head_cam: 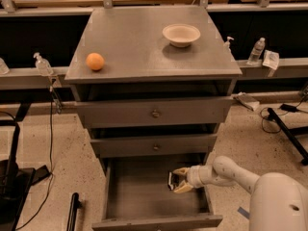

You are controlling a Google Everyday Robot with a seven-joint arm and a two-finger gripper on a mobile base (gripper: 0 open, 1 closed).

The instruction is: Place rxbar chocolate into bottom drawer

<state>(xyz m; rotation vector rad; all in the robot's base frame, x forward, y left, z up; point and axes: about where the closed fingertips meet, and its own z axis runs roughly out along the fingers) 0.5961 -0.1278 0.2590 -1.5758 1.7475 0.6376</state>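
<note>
The bottom drawer [134, 196] of the grey cabinet is pulled open and shows a plain grey inside. My gripper [179, 180] reaches in from the right, low over the drawer's right half. It is shut on the rxbar chocolate [171, 180], a small dark bar with a white patch, held between the yellowish fingers [183, 188] just above the drawer floor. The white arm [231, 173] runs off to the lower right.
An orange [95, 61] and a white bowl [181, 34] sit on the cabinet top [144, 47]. Two shallower drawers with round knobs [155, 113] are closed above. Bottles stand on side ledges; cables and a black stand lie on the speckled floor.
</note>
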